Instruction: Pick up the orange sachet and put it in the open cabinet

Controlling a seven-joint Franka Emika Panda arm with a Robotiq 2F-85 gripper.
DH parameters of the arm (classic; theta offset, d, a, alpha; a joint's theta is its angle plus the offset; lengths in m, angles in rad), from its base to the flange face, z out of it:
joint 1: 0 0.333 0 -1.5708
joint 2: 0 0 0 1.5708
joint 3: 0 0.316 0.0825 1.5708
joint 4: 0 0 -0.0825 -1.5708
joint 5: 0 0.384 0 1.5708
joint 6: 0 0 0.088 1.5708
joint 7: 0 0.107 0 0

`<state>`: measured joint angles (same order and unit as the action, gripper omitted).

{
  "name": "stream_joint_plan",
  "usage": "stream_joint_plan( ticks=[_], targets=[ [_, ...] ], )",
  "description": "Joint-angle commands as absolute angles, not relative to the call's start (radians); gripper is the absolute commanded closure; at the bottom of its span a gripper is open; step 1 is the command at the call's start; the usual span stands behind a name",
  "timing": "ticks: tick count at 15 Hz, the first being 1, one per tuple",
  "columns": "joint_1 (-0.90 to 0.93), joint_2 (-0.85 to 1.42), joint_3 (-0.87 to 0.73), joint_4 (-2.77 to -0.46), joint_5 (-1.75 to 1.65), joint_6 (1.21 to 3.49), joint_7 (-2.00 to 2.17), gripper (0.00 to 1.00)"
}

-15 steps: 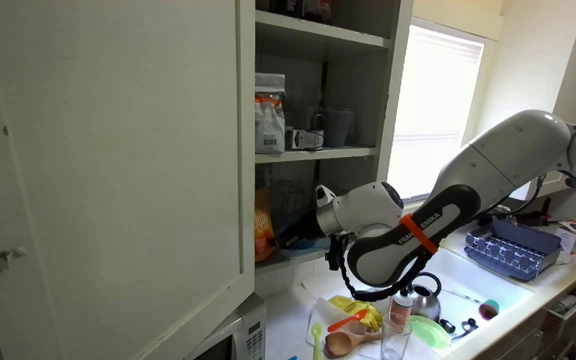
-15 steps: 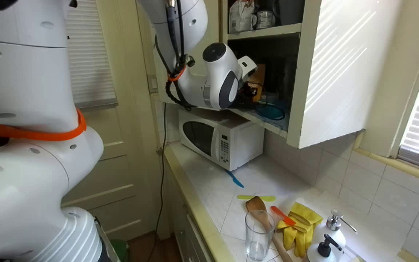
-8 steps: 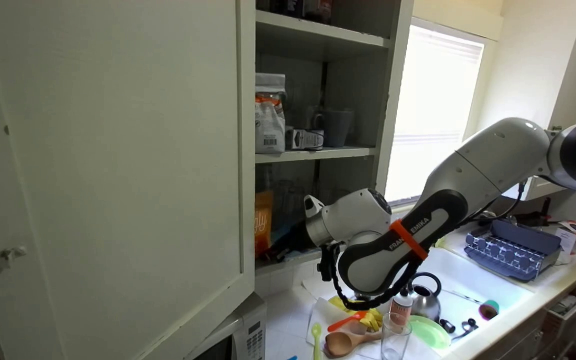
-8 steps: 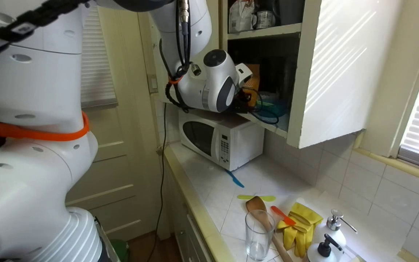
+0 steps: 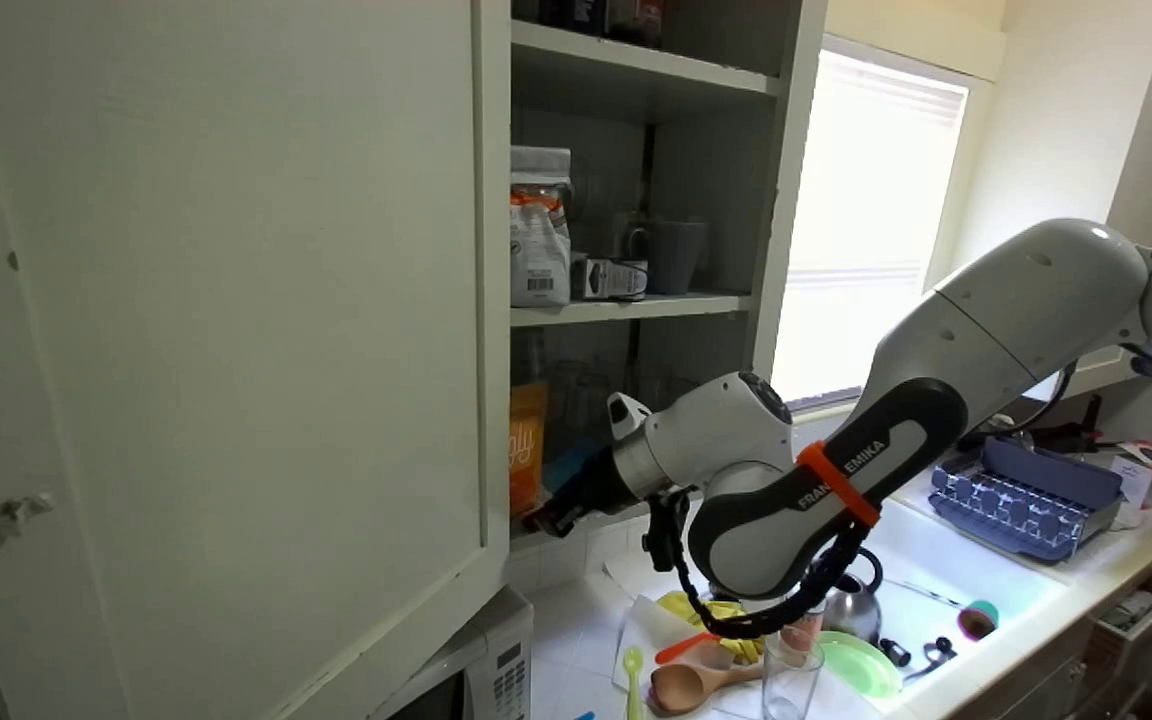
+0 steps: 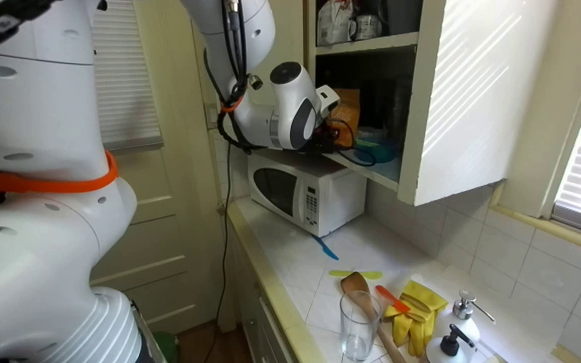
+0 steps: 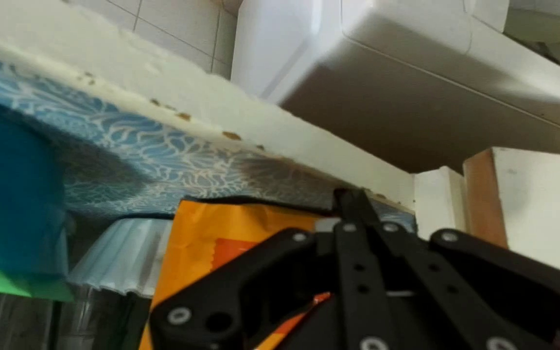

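In an exterior view my claw (image 5: 544,522) has come lower and drawn back a little over the last second, and the orange sachet (image 5: 528,420) stands straighter than it did. It is inside the open cabinet (image 5: 786,200), partly hidden from this side by the cabinet door (image 5: 236,300).

In the wrist view my fingers (image 7: 353,250) are pressed together, and I see nothing pinched between them. The sachet is just beside them on the blue-papered shelf (image 7: 173,146), close behind its white lip (image 7: 241,112); whether my fingers touch it, I cannot tell. Pleated paper cups (image 7: 124,253) sit near it, and a blue bowl (image 7: 8,194) is farther along.

In an exterior view my claw is farther out than a second ago, more of the sachet's face shows, and the sachet has held its place for half a second, so I judge that it stands unheld. To my mind the placing is all but done: a light nudge inward may be the only thing left, since it stands so near the edge, and a hard one could tip it. Below, the tiled counter (image 6: 290,267) bears a microwave (image 6: 341,201), a drinking glass (image 6: 358,322), a wooden spoon (image 6: 354,283) and yellow rubber gloves (image 6: 414,312); near the counter's far end stands the room door (image 6: 149,247) with its blind (image 6: 129,91)
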<state>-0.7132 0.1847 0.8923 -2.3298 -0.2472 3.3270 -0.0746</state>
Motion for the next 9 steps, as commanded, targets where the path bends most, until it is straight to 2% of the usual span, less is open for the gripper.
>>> stream_joint_plan(
  ticks=[1, 6, 7, 8, 9],
  targets=[
    [-0.750, 0.028, 0.911, -2.413, -0.215, 3.305, -0.014, 1.00],
    [-0.771, -0.085, 0.897, -2.452, -0.213, 3.227, 0.040, 1.00],
    [-0.565, -0.098, 0.702, -2.458, -0.163, 3.192, 0.002, 1.00],
    [-0.708, -0.115, 0.846, -2.462, -0.184, 3.141, 0.030, 1.00],
    [-0.658, -0.139, 0.806, -2.469, -0.156, 3.086, 0.012, 1.00]
  ],
)
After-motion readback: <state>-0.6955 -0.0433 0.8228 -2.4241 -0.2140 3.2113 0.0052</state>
